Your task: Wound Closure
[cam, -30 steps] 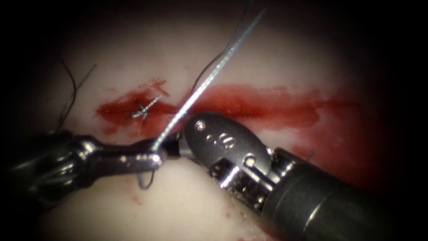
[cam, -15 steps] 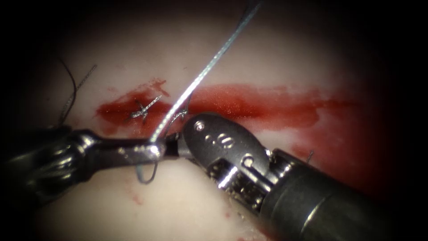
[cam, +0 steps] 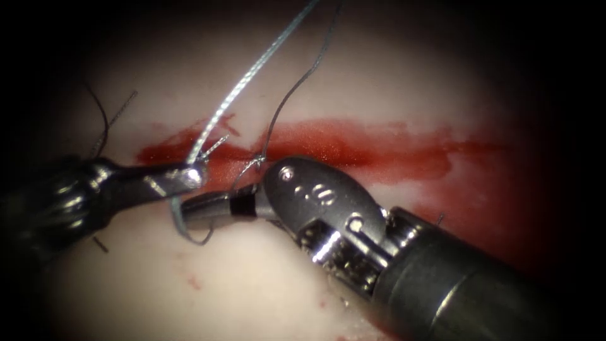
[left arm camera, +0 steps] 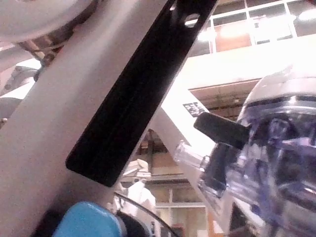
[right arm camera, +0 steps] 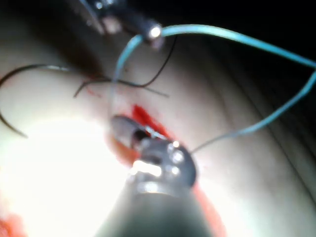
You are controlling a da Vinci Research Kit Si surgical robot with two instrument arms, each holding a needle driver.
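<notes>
1. Pale tissue (cam: 265,278) fills the bench scene, with the cut (cam: 353,146) running left to right across it and red fluid (cam: 416,155) spread along it and toward the right.
2. Your left tool (cam: 189,175) comes in from the left, jaws closed on the thread (cam: 243,82) just near of the cut's left end.
3. From that grip the thread rises far and rightward out of the scene; a short loop of it hangs near the jaws, toward you.
4. Your right tool (cam: 205,207) lies just near of the cut, its jaws pointing left, just below the left tool's tip; they look closed, with the thread loop curling around their tip. You can't tell whether they pinch it.
5. A thinner dark strand (cam: 297,82) climbs from the cut beside the right tool's wrist.
6. Cut ends of thread (cam: 104,123) lie on the tissue at far left.
7. Right wrist view: right tool (right arm camera: 126,129) at the red cut, left tool (right arm camera: 150,33) gripping the blue thread (right arm camera: 237,35).
8. Curved needle shows over the tissue at the left of that view.
</notes>
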